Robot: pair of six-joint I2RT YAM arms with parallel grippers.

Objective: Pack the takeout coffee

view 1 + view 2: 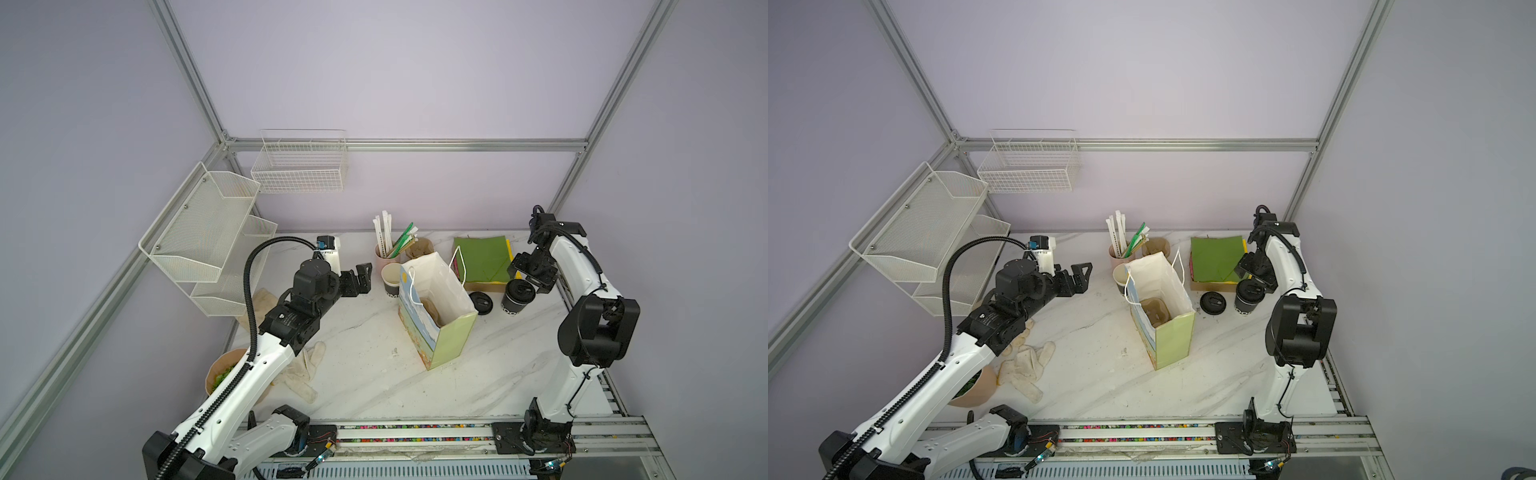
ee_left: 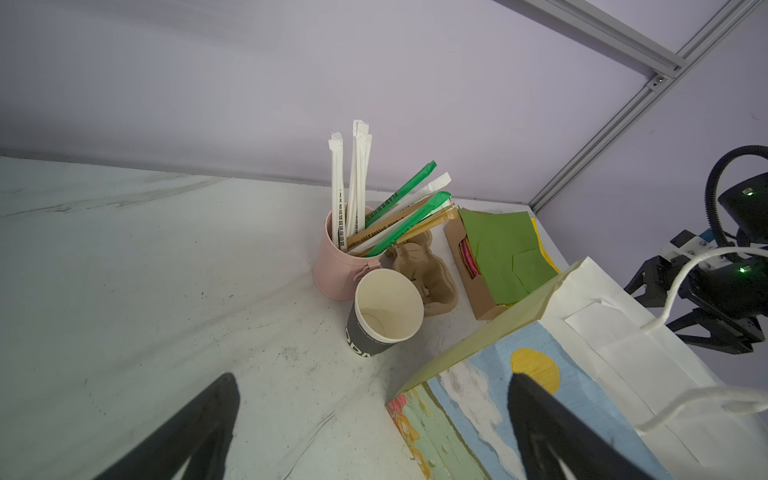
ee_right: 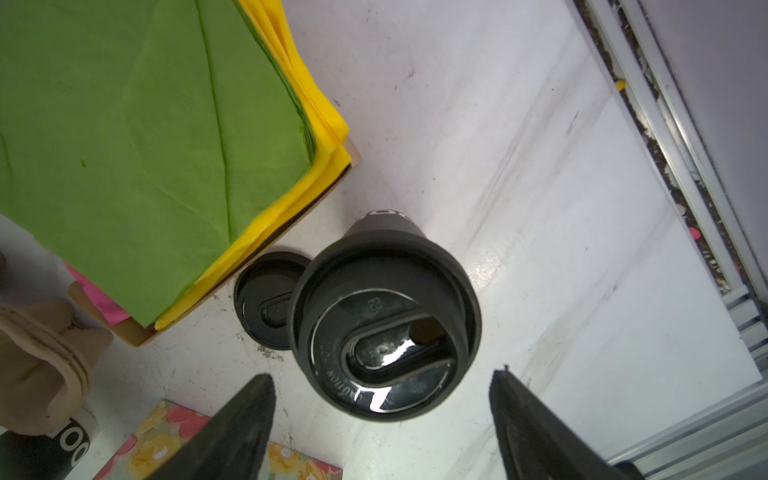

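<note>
Risks first: takeout coffee (image 1: 517,297) stands upright on bench (image 1: 365,374), just right of the paper bag (image 1: 455,340), w/ a loose lid (image 1: 481,302) just beside its base. R pincer (image 3: 380,374) hovers over it, jaws spread wide, gripping nothing. L pincer (image 1: 360,277) is also wide open and empty, well apart on the bag's other side.

Cup wall is thin paper, tapered. Too hard a squeeze could dent it and pop the fitted lid; too soft and it may slip. Grabbing the lid's glossy plastic rim looks worse, prob. slides or pulls off. Sip hole is open, so any tilt may spill. A jaw coming down could knock the loose lid.

Bag is tall, light, creased paper w/ limp cord handles at the mouth. Cup catching a handle or nudging the wall could tip it. Moulded pulp holder (image 1: 1154,311) sits in the bottom: miss its well and the cup rests crooked.
</note>
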